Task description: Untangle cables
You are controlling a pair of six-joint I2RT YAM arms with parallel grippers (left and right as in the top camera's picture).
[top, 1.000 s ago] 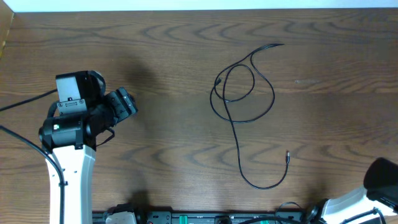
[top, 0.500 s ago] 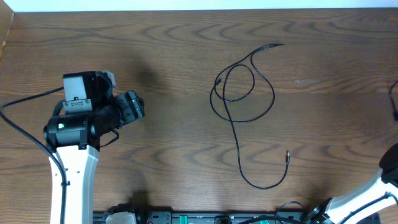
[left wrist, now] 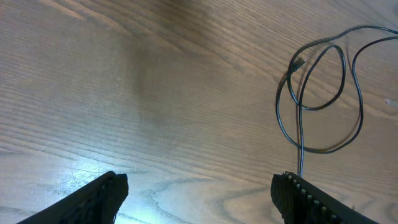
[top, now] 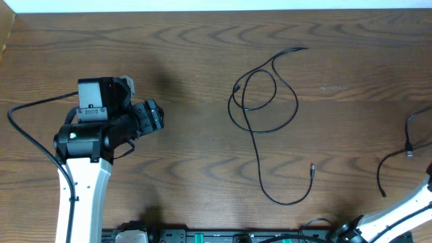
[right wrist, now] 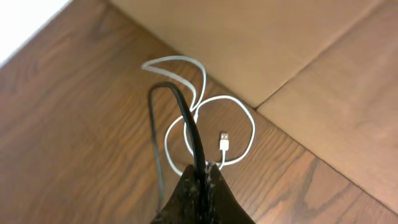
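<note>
overhead: looped black cable (top: 244, 106) upper centre of table (top: 189, 54), left end effector (top: 156, 116) well apart at left. left wrist: jaws apart, empty; next, reach right to it. right wrist: right end effector (right wrist: 202, 177) clamped on second black cable (right wrist: 189, 124), likely pulling it clear.

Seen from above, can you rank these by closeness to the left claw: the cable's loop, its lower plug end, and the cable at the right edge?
In the overhead view, from the left claw:
1. cable loop, middle of the table.
2. lower plug end, right of centre, toward the robot.
3. right-edge cable, far right.
</note>
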